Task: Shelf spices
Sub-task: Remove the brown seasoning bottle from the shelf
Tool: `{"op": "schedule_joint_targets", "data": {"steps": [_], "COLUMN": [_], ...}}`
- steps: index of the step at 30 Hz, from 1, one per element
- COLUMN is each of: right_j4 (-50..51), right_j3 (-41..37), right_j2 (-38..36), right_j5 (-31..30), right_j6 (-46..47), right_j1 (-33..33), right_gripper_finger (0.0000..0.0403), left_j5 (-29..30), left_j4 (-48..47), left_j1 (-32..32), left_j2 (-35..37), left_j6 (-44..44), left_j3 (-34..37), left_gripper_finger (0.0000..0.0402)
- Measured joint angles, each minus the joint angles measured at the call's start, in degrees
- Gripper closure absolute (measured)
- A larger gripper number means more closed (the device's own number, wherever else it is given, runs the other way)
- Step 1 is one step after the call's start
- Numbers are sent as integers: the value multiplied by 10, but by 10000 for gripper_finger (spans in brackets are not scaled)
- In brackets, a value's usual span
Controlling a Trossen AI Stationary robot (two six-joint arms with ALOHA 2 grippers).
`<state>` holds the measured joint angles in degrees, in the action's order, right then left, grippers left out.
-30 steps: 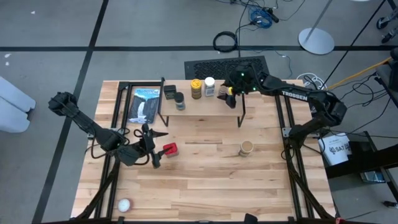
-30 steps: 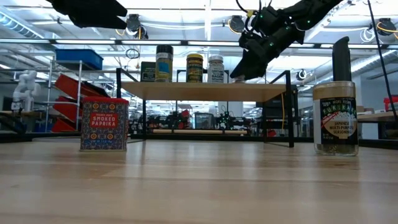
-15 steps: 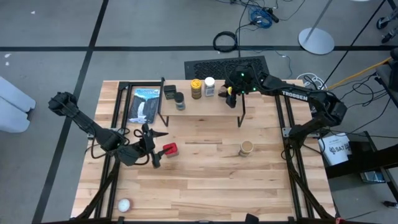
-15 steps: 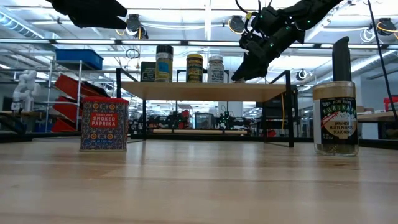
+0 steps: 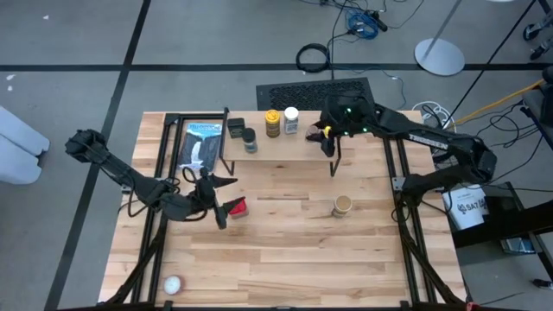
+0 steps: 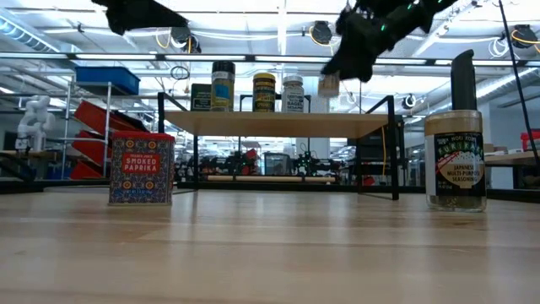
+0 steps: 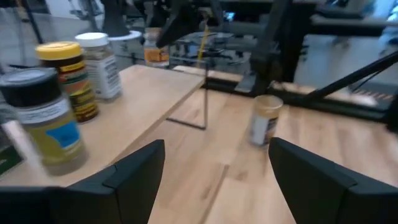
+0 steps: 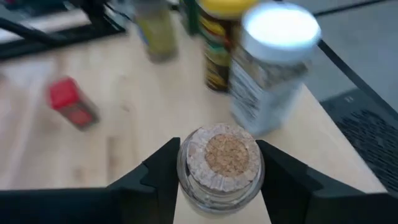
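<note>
The right gripper (image 8: 219,180) pinches a cork-topped glass jar (image 8: 219,163) above the plank-topped shelf (image 5: 294,147); the left gripper (image 7: 214,186) hangs spread above the pale wooden table (image 5: 285,250).

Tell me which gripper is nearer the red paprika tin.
Left. The left gripper hovers well above the red paprika tin on the table; the right gripper is far off above the shelf, holding a cork-topped jar.

I see a flat blue-and-black package (image 5: 203,145) lying at the table's (image 5: 285,259) far left, and a small white ball (image 5: 173,284) near the front left corner.
</note>
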<state>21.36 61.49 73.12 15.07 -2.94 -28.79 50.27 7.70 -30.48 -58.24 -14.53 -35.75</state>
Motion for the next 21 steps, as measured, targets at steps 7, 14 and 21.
{"op": "schedule_joint_targets", "data": {"steps": [7,14,21], "right_j4": [-19,-74,-120], "right_j3": [0,0,0], "right_j2": [-32,-24,-13], "right_j5": [0,-26,-77], "right_j6": [48,73,73], "right_j1": [96,198,265], "right_gripper_finger": [232,233,232], "left_j5": [-119,-127,-137], "left_j4": [103,106,108], "left_j1": [47,78,105], "left_j2": [0,-4,-38], "left_j6": [-1,41,44], "left_j3": [0,-6,-29], "left_gripper_finger": [104,104,92]}}
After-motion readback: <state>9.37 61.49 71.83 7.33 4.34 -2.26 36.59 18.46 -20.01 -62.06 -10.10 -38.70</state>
